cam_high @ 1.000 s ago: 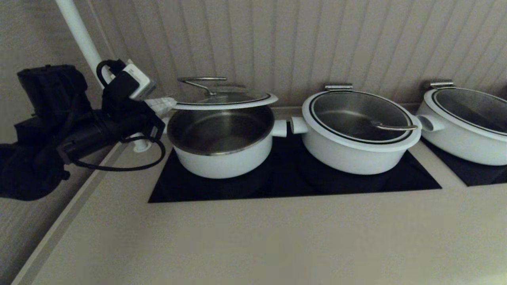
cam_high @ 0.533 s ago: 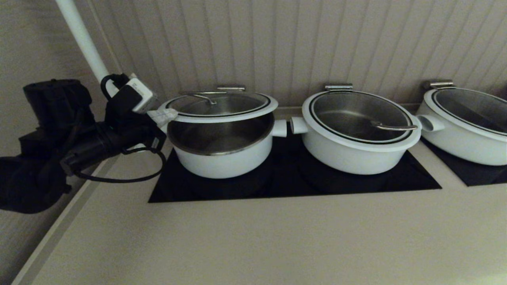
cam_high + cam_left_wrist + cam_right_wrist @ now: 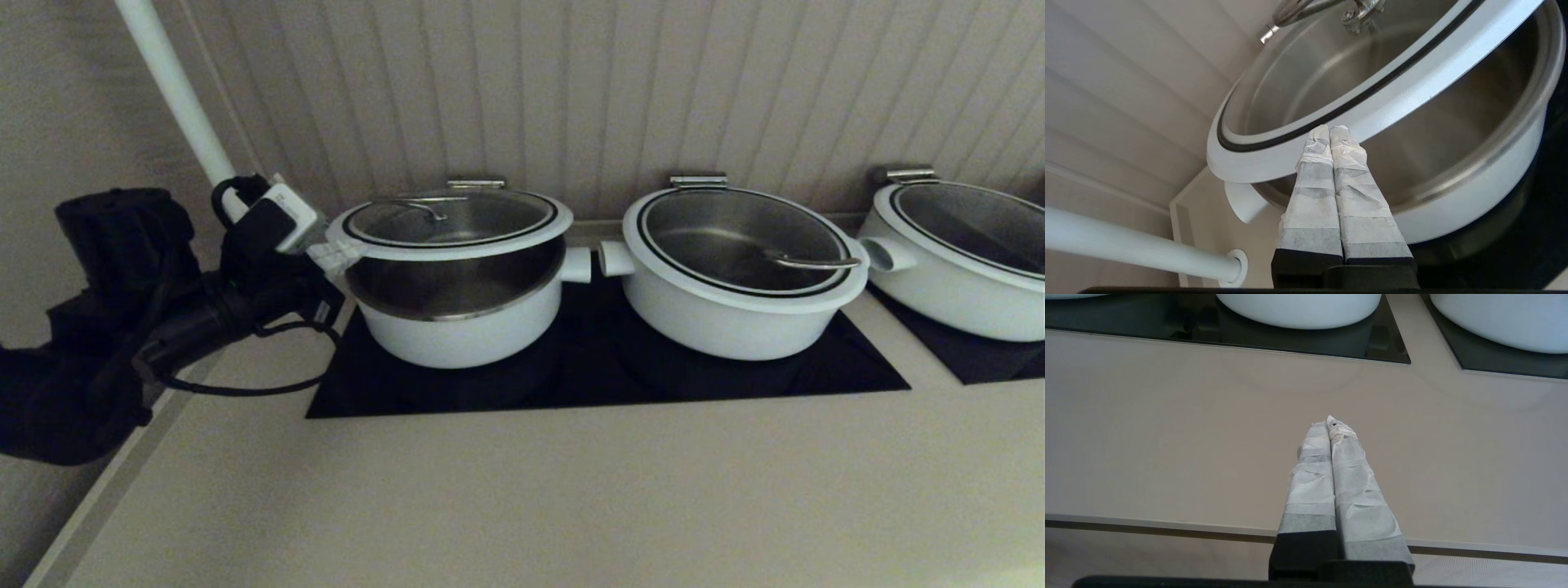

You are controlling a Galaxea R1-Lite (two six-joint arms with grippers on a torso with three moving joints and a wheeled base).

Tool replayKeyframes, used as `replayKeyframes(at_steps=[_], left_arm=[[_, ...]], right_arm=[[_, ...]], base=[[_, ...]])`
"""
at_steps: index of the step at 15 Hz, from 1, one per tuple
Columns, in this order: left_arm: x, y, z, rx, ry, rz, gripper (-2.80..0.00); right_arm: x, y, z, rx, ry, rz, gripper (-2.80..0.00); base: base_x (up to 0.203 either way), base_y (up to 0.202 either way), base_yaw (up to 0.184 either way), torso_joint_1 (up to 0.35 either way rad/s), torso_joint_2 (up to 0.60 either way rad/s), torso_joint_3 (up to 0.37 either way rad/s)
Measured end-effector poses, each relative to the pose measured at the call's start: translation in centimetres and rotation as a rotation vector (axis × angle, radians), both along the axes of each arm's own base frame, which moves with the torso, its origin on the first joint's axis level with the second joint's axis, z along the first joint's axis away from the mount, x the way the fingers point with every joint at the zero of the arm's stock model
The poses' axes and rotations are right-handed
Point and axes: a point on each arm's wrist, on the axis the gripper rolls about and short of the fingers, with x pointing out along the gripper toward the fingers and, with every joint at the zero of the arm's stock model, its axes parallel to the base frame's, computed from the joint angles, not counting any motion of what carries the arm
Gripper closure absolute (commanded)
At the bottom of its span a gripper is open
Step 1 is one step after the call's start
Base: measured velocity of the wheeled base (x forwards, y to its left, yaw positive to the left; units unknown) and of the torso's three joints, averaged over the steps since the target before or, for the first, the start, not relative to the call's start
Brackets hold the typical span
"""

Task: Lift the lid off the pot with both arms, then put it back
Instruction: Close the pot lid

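The lid [image 3: 449, 222], glass with a broad white rim and a steel loop handle, hangs just above the deep white pot [image 3: 457, 327], with a gap at the front that shows the steel inside. My left gripper [image 3: 335, 253] is shut. Its taped fingertips are pressed together under the lid's left rim. In the left wrist view the gripper [image 3: 1329, 128] touches the lid's white rim [image 3: 1412, 77] above the pot [image 3: 1474, 196]. My right gripper [image 3: 1329, 420] is shut and empty over the bare counter near its front edge, out of the head view.
Two wider white pots with lids [image 3: 735, 269] [image 3: 963, 253] stand to the right on black hobs [image 3: 604, 384]. A white pole [image 3: 175, 90] rises behind my left arm. The ribbed wall is close behind the pots.
The lid has come down from well above the pot to just over its rim. My left arm has dropped with it.
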Motion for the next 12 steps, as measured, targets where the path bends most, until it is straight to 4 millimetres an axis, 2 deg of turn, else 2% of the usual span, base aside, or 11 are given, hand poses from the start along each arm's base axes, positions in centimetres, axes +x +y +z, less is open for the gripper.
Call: replayKeyframes(at_steps=[3, 12], left_arm=[[-0.4, 0.1, -1.2, 0.004, 0.041, 0.001, 0.0], [-0.5, 0.1, -2.8, 0.009, 0.081, 0.0, 0.0]], right_arm=[[0.0, 0.0, 0.0, 0.0, 0.0, 0.0, 0.0], [0.0, 0.0, 0.0, 0.0, 0.0, 0.0, 0.0]], base=[[0.0, 0.0, 0.0, 0.0, 0.0, 0.0], [0.0, 0.0, 0.0, 0.0, 0.0, 0.0]])
